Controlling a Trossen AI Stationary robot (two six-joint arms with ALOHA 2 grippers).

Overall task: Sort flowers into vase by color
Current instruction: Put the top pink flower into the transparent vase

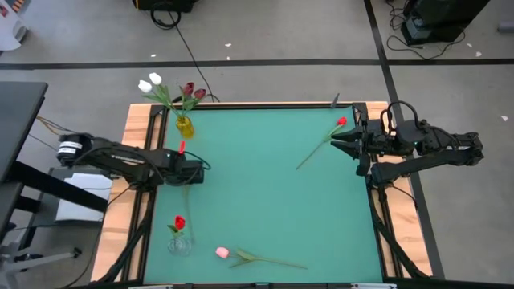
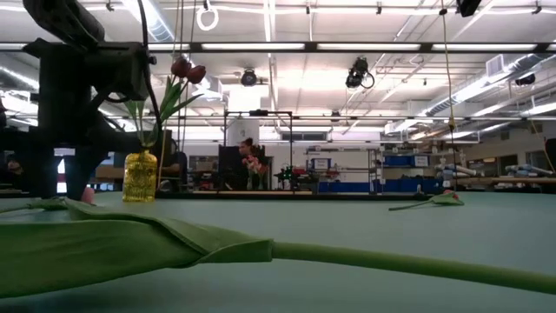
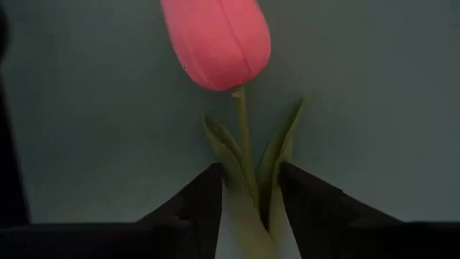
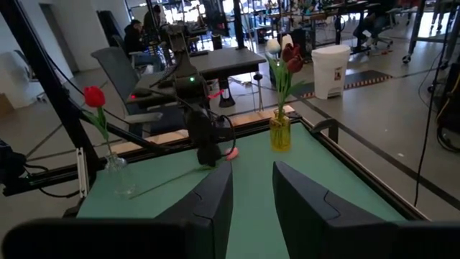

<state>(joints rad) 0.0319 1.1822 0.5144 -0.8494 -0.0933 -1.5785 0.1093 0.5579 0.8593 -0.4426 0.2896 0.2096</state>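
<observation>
Left gripper (image 3: 248, 208) fingers close on the pink tulip (image 3: 217, 39) at its leaves; light, limp stem, grip low. Right gripper (image 4: 251, 194) fingers spread, idle at right.

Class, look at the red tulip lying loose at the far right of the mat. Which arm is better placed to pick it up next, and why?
The right. Its gripper sits part open, high up on that red tulip's side, while the left gripper is across the mat, still closing on a pink tulip.
</observation>
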